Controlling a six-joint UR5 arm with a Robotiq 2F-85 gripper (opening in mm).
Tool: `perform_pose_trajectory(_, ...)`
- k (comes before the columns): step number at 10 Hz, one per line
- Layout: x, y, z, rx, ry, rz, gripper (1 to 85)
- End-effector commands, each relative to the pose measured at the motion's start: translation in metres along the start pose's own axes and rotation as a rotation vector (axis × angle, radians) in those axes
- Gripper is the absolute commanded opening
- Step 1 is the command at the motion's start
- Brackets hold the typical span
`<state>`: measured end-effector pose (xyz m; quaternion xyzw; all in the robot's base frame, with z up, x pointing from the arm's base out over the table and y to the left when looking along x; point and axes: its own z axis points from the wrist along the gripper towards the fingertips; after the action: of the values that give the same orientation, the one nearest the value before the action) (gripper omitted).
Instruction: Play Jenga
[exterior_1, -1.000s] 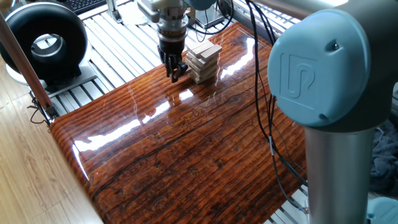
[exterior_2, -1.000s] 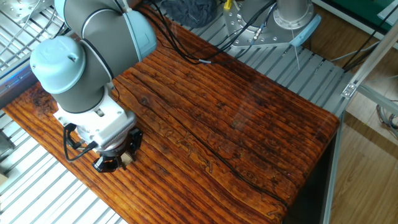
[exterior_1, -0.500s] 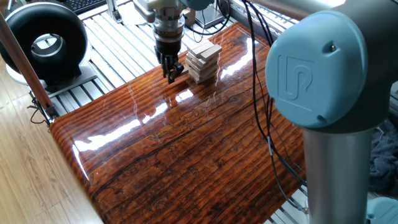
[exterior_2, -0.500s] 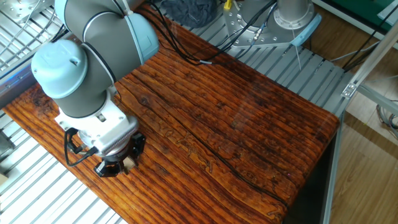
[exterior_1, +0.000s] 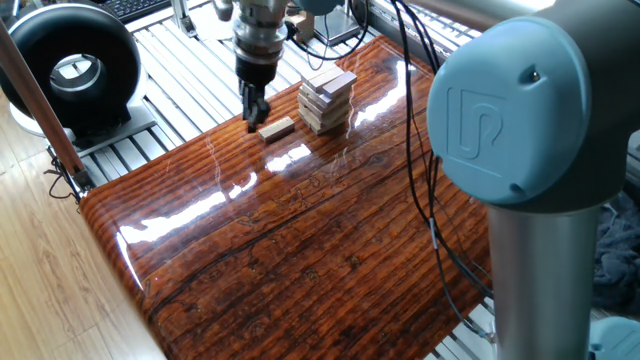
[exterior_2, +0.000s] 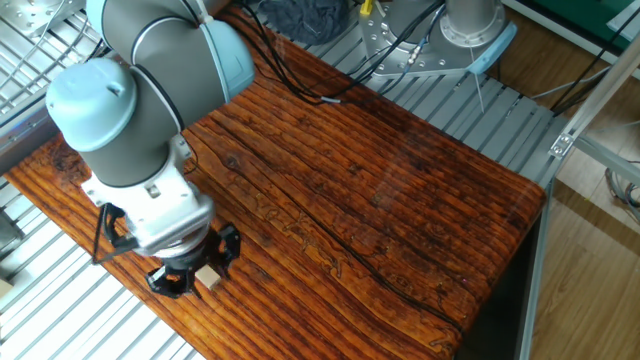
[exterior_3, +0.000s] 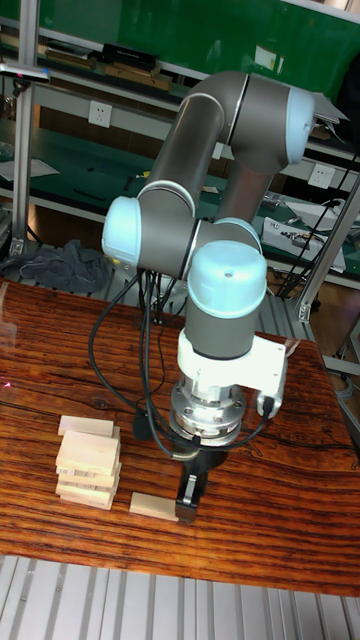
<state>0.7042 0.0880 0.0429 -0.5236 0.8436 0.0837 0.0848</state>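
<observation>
I see gripper (exterior_3: 187, 507) fingers narrow, tips at loose block (exterior_3: 153, 505) end, tower (exterior_3: 88, 461) near table (exterior_3: 250, 535) edge

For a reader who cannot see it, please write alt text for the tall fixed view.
A grey and pale blue robot arm draws its tool back from one end of a loose wooden block lying flat on a dark striped table. A small Jenga tower stands to the left, apart from the block.
</observation>
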Motion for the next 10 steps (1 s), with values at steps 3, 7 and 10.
perform_pose_trajectory(3, -0.014, -0.024, -0.009, 0.088, 0.008, 0.406, 1.3)
perform_pose_trajectory(7, -0.04, -0.017, -0.016, 0.097, 0.022, 0.53, 1.3)
perform_pose_trajectory(10, -0.038, -0.013, -0.016, 0.087, 0.04, 0.549, 1.3)
